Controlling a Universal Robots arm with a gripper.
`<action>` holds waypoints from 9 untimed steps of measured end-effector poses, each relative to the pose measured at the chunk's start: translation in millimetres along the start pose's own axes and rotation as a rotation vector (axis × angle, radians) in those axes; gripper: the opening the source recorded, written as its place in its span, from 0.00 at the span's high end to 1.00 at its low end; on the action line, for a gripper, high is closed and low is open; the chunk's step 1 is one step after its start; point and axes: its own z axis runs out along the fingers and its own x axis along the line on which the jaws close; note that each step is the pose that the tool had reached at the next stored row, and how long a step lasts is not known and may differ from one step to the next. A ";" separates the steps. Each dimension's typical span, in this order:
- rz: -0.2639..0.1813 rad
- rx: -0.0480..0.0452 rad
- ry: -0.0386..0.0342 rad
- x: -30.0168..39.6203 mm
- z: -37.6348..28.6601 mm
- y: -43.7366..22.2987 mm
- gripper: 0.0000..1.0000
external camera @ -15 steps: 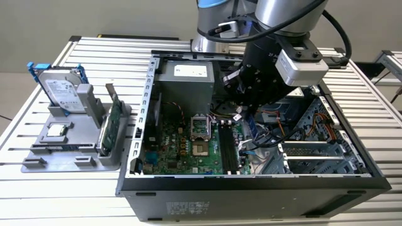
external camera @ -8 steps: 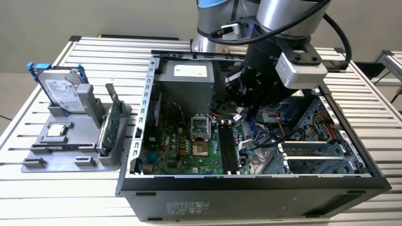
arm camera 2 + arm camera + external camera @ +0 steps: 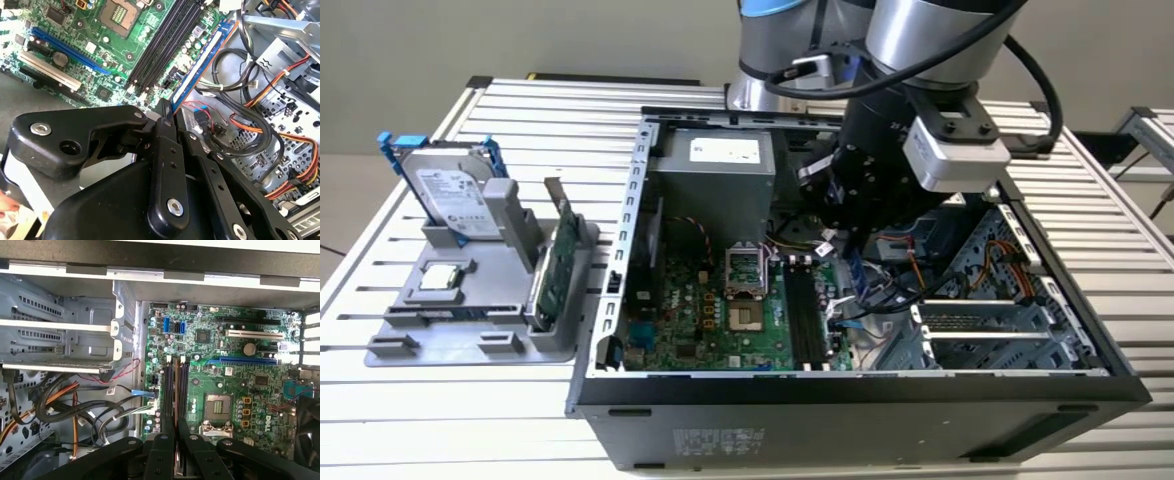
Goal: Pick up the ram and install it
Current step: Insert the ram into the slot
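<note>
Exterior view: the arm [image 3: 894, 150] reaches down into the open computer case [image 3: 854, 400], above the green board [image 3: 694, 320].
Gripper: in both wrist views the gripper [image 3: 175, 421] [image 3: 169, 114] is squeezed almost closed on the ram [image 3: 176, 392] [image 3: 202, 62]. It holds the ram's thin edge between its black fingers.
Ram: it is lined up along the black slots [image 3: 185, 385] [image 3: 160, 45]. I cannot tell if it touches them.
Tight side: a bunch of cables [image 3: 90, 405] [image 3: 250, 125] lies close by the ram.
Other side: the square chip socket [image 3: 217, 407] sits near the slots.
Edges: metal case walls stand all around the board.
Outside: a gray tray [image 3: 400, 350] sits on the exterior view's left, close beside the case. It holds a hard drive [image 3: 454, 190] and a green card [image 3: 550, 275].
</note>
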 end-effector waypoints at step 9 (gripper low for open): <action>0.001 -0.0052 -0.0001 1.2 4.8 -3.7 1.00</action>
